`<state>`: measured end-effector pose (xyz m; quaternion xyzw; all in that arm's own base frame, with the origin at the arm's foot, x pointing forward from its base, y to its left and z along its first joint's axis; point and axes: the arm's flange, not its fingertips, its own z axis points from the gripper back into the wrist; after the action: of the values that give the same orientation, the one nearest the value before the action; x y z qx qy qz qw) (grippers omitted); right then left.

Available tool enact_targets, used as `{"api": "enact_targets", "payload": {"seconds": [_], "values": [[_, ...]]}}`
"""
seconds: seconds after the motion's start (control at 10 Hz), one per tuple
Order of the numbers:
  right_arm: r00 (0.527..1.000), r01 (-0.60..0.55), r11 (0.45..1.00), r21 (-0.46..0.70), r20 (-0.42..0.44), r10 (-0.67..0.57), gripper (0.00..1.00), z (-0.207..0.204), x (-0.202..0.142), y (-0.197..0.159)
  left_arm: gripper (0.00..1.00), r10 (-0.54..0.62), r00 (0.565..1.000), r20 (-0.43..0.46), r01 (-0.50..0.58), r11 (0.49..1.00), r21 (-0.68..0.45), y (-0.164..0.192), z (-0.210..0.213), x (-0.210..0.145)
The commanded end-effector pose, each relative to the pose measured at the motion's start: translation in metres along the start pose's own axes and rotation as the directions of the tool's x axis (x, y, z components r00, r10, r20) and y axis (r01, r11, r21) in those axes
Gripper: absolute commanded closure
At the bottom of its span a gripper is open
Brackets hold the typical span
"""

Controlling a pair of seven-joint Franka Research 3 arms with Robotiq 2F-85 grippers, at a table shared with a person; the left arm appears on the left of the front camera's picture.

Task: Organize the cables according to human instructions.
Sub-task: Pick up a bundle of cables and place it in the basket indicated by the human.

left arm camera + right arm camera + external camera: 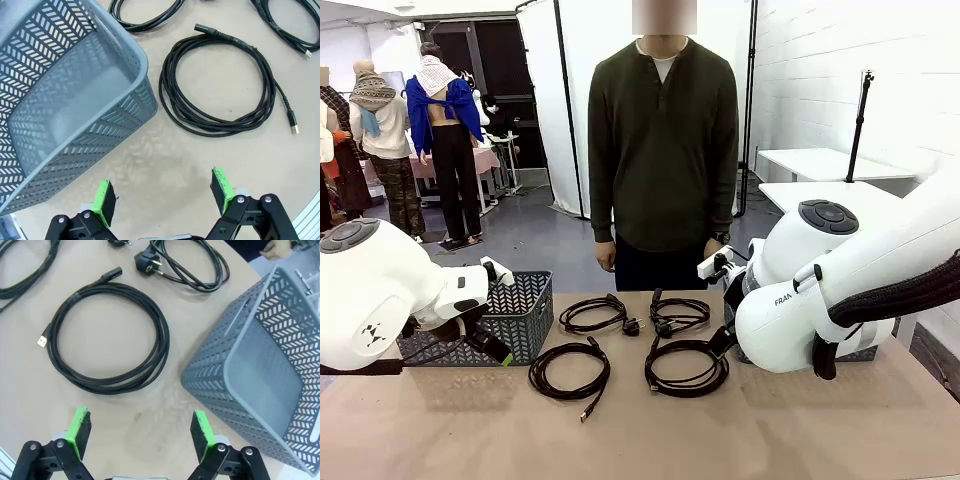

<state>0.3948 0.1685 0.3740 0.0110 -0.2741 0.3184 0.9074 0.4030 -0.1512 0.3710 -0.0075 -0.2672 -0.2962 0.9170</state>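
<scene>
Front view: the person (663,150) stands at the table's (740,440) far edge, arms hanging down. Four cables lie coiled in two rows across the middle of the table. The far-left cable (590,329) and far-right cable (703,315) are nearer the far edge. The near-left cable (570,394) and near-right cable (685,388) are closer to the robot. A grey basket (525,310) sits by the table's left edge, partly behind the left arm.

Left wrist view: the left end effector (161,182) hangs open over bare table, its green pads (104,200) spread wide and holding nothing. The grey basket (135,55) and one coiled cable (167,97) lie beyond it, close together but apart.

Right wrist view: the right end effector (140,416) is likewise open and empty above bare table. Beyond it are a coiled cable (161,342) and, just beside that, a second grey basket (227,372). Another cable with a plug (147,262) lies farther off.
</scene>
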Motion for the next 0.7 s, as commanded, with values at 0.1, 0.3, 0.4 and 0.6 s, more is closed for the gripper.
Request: {"api": "enact_targets", "payload": {"seconds": [0.1,0.3,0.4,0.6], "values": [[1.000,0.000,1.000,0.000,0.000,0.000,0.00,0.0000,0.0000,0.0000,0.00,0.000,1.000,0.000,0.000,1.000,0.000,0.0000,0.0001,0.0000],[1.000,0.000,1.000,0.000,0.000,0.000,0.00,0.0000,0.0000,0.0000,0.00,0.000,1.000,0.000,0.000,1.000,0.000,0.0000,0.0001,0.0000],[1.000,0.000,1.000,0.000,0.000,0.000,0.00,0.0000,0.0000,0.0000,0.00,0.000,1.000,0.000,0.000,1.000,0.000,0.0000,0.0001,0.0000],[1.000,0.000,1.000,0.000,0.000,0.000,0.00,0.0000,0.0000,0.0000,0.00,0.000,1.000,0.000,0.000,1.000,0.000,0.0000,0.0001,0.0000]]}}
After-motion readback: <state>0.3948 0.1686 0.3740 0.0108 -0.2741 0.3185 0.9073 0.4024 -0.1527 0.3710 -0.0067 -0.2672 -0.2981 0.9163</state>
